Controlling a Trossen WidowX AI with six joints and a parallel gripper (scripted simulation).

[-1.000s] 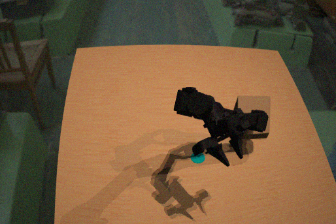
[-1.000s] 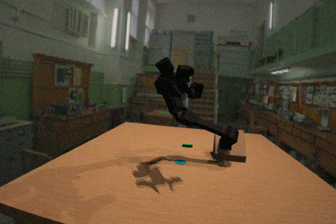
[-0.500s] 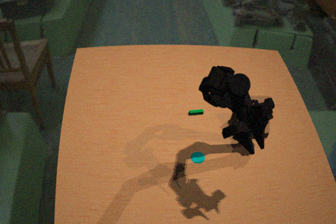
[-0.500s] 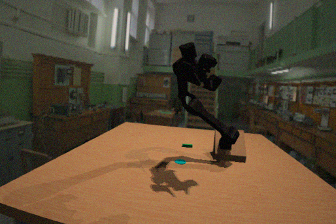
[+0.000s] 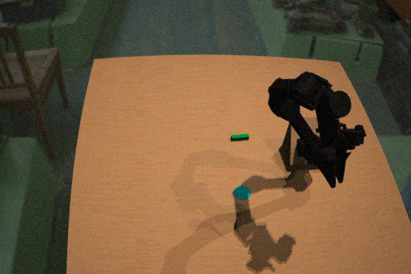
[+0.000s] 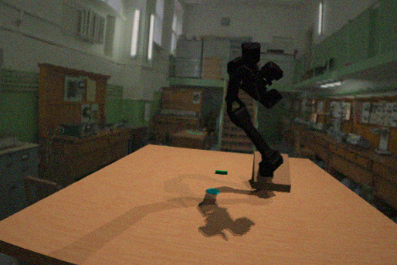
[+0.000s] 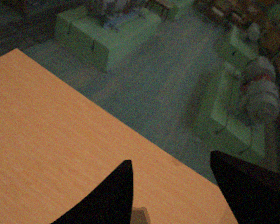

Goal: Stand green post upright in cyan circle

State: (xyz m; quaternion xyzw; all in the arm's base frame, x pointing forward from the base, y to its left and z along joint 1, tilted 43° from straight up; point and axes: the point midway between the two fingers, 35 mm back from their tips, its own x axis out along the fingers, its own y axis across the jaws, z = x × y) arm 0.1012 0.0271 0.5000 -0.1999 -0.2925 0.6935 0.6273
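Note:
The green post (image 5: 240, 137) (image 6: 221, 172) lies on its side on the table, behind the cyan circle and apart from it. The cyan circle (image 5: 241, 192) (image 6: 212, 191) is a flat disc on the table with nothing standing on it. My gripper (image 5: 337, 184) (image 7: 171, 161) is open and empty, its fingers parted in the wrist view. It is raised above the table, far to the right of both the post and the circle in the top view. The wrist view shows neither post nor circle. In the exterior view the fingertips are hard to make out.
The arm's base stands on a block (image 6: 283, 173) at the right of the table (image 5: 132, 105) (image 6: 127, 183) (image 7: 56, 130). The arm's dark shadows fall across the table beside the circle. The wrist view looks over a table edge to the floor and green cabinets.

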